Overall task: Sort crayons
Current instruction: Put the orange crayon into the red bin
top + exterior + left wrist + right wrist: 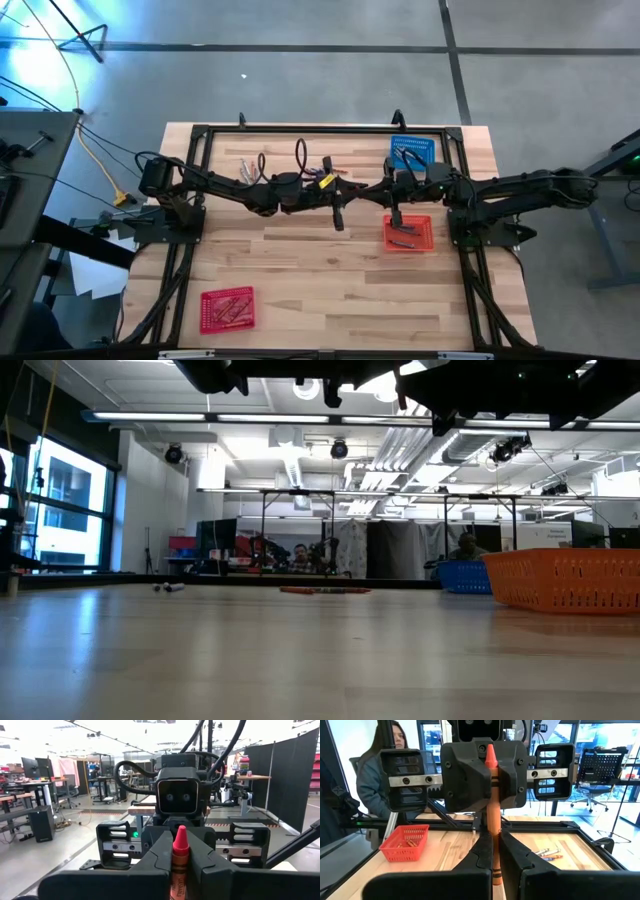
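Note:
One red-orange crayon stands upright in the air over the table's middle, held between my two grippers, which face each other level. My left gripper comes from the table's left and is shut on the crayon just under its tip. My right gripper comes from the right and is shut on the crayon's lower part. In the high view the two meet between the arms, and the crayon itself is hidden there. More crayons lie loose near the far edge. My left gripper pinches the crayon's upper part between its two fingers, level from the table's left, fingers across the stick. The pointed tip stands above the fingers. The crayon is upright and clear of the table. My right gripper pinches the crayon's lower part between its two fingers, level from the table's right, fingers across the stick. The crayon rises upright above them toward the left gripper's fingers.
A red basket with crayons sits under the right arm, a blue basket at the far right, and another red basket at the near left. A person sits beyond the table's left end.

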Controlling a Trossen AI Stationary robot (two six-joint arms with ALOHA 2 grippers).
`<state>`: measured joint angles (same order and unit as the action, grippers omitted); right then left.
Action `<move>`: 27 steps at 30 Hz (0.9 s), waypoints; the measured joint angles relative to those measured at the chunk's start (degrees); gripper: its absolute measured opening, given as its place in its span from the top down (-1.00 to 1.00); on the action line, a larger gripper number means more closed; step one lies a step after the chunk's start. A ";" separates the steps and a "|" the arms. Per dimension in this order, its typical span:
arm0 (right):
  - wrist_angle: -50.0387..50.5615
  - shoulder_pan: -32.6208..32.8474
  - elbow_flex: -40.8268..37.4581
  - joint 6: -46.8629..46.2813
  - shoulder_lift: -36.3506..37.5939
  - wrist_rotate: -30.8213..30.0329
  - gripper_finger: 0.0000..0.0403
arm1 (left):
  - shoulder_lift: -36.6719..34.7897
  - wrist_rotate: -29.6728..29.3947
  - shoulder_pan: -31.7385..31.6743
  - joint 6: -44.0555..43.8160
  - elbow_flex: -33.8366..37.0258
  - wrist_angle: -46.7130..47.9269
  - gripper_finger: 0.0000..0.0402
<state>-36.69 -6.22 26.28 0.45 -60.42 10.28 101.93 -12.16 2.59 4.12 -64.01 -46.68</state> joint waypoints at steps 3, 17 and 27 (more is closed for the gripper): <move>-0.02 0.00 0.02 -0.39 0.00 -0.02 1.00 | 0.00 0.00 0.00 -0.04 0.00 0.04 0.98; 5.03 -0.54 0.35 -0.46 1.93 -1.04 0.24 | 0.17 -3.90 0.09 1.13 0.04 2.60 0.99; 28.00 -1.03 0.33 -7.22 12.31 -10.10 0.10 | -14.62 -18.11 6.23 -13.93 0.07 41.07 0.99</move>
<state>-8.68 -7.25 26.61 -6.77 -48.11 0.19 87.31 -30.27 8.82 -9.81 -63.94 -5.61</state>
